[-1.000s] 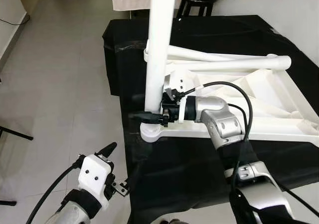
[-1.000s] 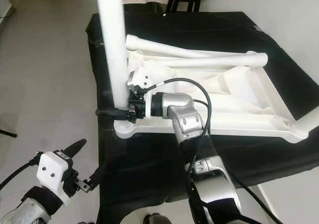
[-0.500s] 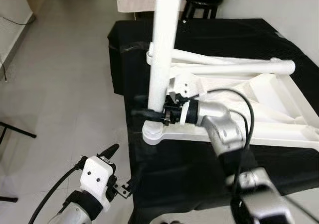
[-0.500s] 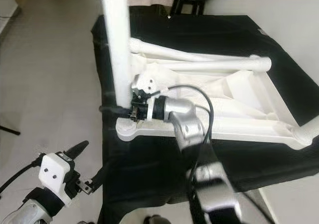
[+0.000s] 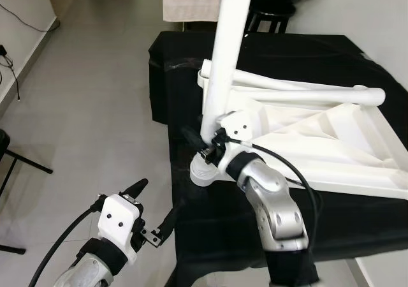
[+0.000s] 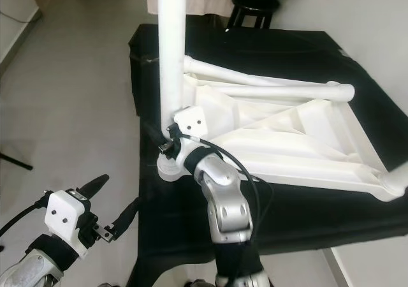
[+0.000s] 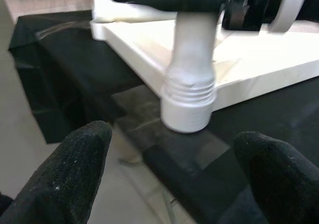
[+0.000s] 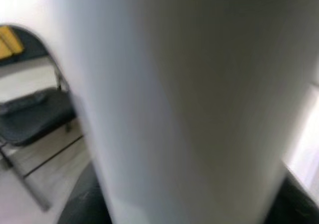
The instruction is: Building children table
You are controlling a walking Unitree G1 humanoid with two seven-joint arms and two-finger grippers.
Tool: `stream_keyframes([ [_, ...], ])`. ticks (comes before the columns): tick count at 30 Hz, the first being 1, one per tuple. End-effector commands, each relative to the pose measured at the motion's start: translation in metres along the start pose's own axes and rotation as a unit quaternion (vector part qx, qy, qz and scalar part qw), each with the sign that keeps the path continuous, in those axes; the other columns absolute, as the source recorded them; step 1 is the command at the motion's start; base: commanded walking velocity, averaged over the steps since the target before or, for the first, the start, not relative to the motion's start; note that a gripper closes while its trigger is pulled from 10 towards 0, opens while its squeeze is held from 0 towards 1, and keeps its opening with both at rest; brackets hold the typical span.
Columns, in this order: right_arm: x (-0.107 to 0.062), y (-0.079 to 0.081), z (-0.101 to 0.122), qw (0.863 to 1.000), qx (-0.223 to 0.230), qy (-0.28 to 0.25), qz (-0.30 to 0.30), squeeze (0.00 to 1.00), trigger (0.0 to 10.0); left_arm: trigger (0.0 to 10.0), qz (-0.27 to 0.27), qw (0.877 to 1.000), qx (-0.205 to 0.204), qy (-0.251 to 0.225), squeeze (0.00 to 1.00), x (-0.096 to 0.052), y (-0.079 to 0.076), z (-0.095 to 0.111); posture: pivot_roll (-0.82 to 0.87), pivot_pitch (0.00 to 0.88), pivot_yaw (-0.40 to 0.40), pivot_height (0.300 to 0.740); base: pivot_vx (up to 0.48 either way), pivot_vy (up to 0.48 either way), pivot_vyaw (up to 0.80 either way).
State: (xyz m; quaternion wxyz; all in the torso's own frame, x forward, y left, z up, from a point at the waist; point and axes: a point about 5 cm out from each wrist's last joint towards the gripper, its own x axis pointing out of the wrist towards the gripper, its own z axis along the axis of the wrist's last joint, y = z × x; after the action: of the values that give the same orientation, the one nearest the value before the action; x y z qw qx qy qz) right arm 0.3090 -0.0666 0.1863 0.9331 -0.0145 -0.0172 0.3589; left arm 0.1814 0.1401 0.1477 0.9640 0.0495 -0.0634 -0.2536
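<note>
A white children's table frame (image 5: 331,140) lies upside down on a black-covered table (image 5: 299,51). One white leg (image 5: 223,64) stands upright in the threaded corner socket (image 5: 203,172) at the near left corner. My right gripper (image 5: 203,144) is shut on this leg just above the socket; the right wrist view shows the leg (image 8: 174,104) pressed up close. My left gripper (image 5: 153,204) hangs open left of the table's edge, apart from everything, and its wrist view faces the socket (image 7: 187,104).
Another white leg (image 5: 306,95) lies across the frame's far side. A black stool (image 5: 271,13) stands behind the table. Tiled floor (image 5: 83,108) stretches to the left, with a dark chair foot (image 5: 25,166) at the far left.
My right arm has swung from the right of the leg round to its near side, still gripping it. The camera has shifted too. The left gripper stays put.
</note>
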Motion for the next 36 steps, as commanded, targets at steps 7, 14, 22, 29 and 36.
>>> stream_keyframes([
  [7,-0.005,0.017,0.031,0.937,-0.044,-0.040,0.344,1.00,10.0,10.0,-0.002,1.000,-0.012,0.004,0.00,0.000,-0.001,-0.004,-0.06,0.131,-0.113,0.740,0.000,0.000,0.00],
  [14,0.020,-0.001,0.046,0.884,-0.113,0.004,0.453,0.00,10.0,10.0,-0.003,1.000,-0.013,0.002,0.00,-0.001,-0.005,-0.002,-0.03,0.146,-0.119,0.740,0.000,0.000,0.00],
  [22,0.031,0.000,0.052,0.858,-0.098,0.021,0.504,0.00,6.0,10.0,-0.003,1.000,-0.013,0.000,0.00,-0.001,-0.007,0.000,-0.03,0.154,-0.124,0.740,0.000,0.000,0.00],
  [29,0.032,0.000,0.054,0.832,-0.079,0.027,0.549,0.00,0.0,10.0,-0.007,1.000,-0.017,-0.001,0.00,-0.002,-0.010,0.001,-0.02,0.168,-0.121,0.740,0.000,0.000,0.00],
  [36,0.019,-0.018,0.046,0.851,-0.076,0.017,0.519,0.00,0.0,10.0,-0.009,1.000,-0.019,-0.002,0.00,-0.001,-0.010,0.001,-0.04,0.161,-0.127,0.740,0.000,0.000,0.00],
])
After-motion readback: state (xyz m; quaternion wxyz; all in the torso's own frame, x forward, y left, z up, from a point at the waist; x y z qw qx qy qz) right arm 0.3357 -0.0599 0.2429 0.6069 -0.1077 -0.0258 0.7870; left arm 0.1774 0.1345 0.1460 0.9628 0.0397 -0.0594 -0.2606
